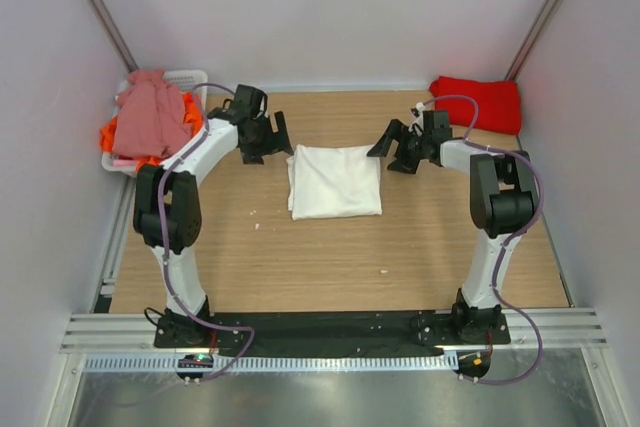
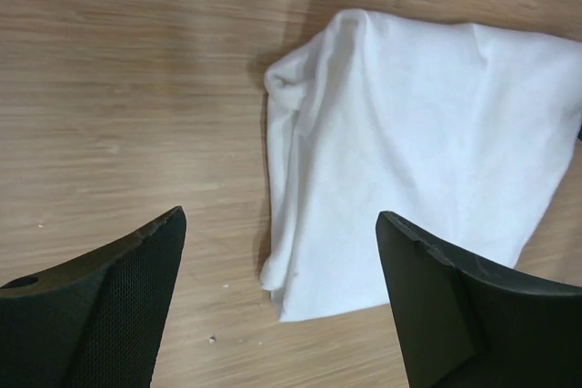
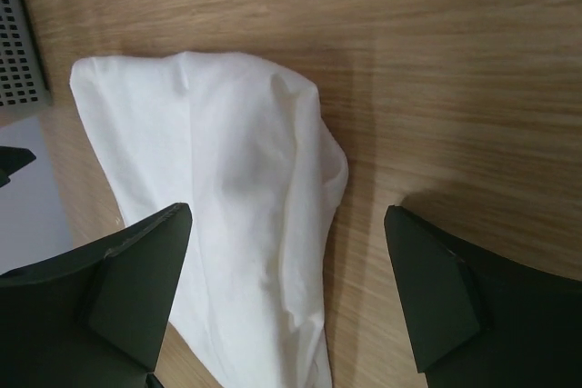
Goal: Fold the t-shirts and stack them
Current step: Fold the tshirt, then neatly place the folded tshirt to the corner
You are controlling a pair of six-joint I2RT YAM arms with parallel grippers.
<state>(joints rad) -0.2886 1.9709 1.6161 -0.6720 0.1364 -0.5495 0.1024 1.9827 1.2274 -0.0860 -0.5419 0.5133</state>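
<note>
- Progress, seen from the top external view: a white t-shirt (image 1: 335,181) lies folded into a neat rectangle at the middle of the desk (image 1: 300,257). A red t-shirt (image 1: 480,102) sits at the far right corner, apparently folded and well apart from the white one, so I judge nothing is stacked yet.
- A pink t-shirt (image 1: 150,117) and an orange t-shirt (image 1: 112,134) are heaped, unfolded, on the white slotted basket (image 1: 190,77) at far left. By my reading, these are the work left.
- The left gripper (image 1: 268,150) hangs just beside the white shirt's far-left corner and the right gripper (image 1: 392,149) near its far-right corner. Both are released and grasp nothing.
- Left wrist view: the left gripper (image 2: 280,217) has its jaws spread wide above bare wood and the shirt's edge. The white t-shirt (image 2: 427,134) shows a rumpled, rolled corner and layered edges that the overhead view smooths over. No other shirt is in sight here.
- Right wrist view: the right gripper (image 3: 287,213) is likewise spread and empty. The white t-shirt (image 3: 218,161) shows a soft ridge along its folded side, and a grey slotted strip (image 3: 18,34) appears at top left. The red shirt appears only from above.
</note>
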